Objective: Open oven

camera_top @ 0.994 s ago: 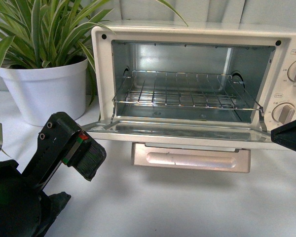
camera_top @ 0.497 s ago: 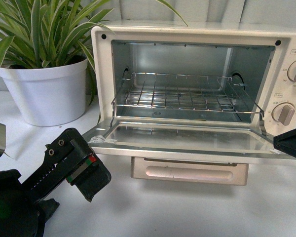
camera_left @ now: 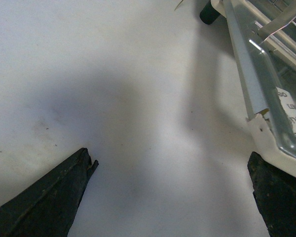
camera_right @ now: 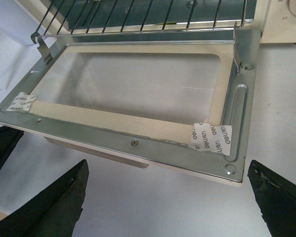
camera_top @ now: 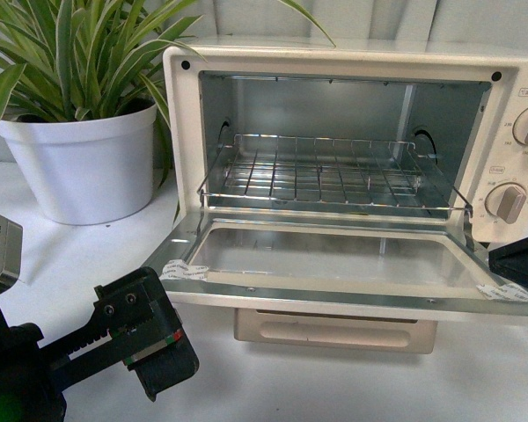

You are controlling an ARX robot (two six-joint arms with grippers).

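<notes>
The oven door lay mostly lowered mid-frame, not yet done; left claw and right claw gaped empty, needing to lower the door further.

Glossy metal oven interior

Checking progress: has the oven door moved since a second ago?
Yes. The door swung further down, its front edge now farther below the lower knob.

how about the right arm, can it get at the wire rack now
Probably yes: the door lies mostly folded down, the wire rack sits exposed, and the open right gripper faces it with nothing between.
</notes>
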